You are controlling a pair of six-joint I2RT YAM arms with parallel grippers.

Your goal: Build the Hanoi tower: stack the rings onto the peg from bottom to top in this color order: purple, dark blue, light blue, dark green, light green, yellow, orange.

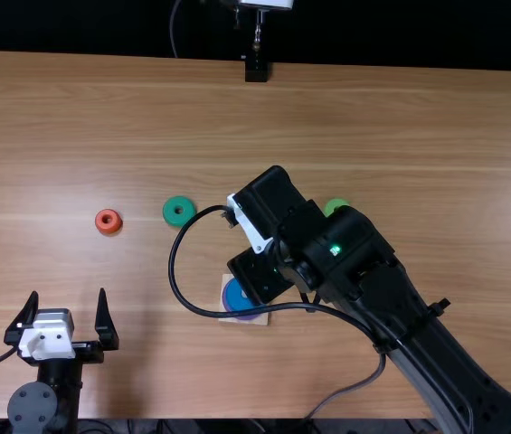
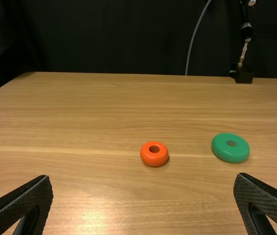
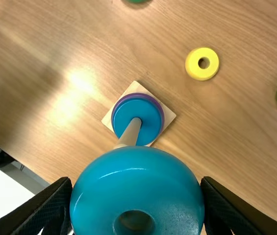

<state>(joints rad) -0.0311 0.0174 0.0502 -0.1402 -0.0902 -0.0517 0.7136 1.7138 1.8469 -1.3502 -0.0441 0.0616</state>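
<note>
The jaws of my left gripper [image 1: 67, 293] stand wide apart at the table's near left; my right gripper's [image 1: 260, 273] are closed on the light blue ring [image 3: 138, 171], one finger each side. Beyond the left jaws I see the orange ring [image 1: 99, 221], then the dark green ring [image 1: 170, 212]. Next comes the square base [image 3: 169, 116], carrying the purple ring [image 3: 163, 118] with the dark blue ring [image 3: 128, 110] on top, both around the peg [image 3: 131, 131]. The peg's upper end is hidden behind my gripped ring. The yellow ring [image 3: 193, 63] and light green ring [image 1: 335, 204] lie beyond.
</note>
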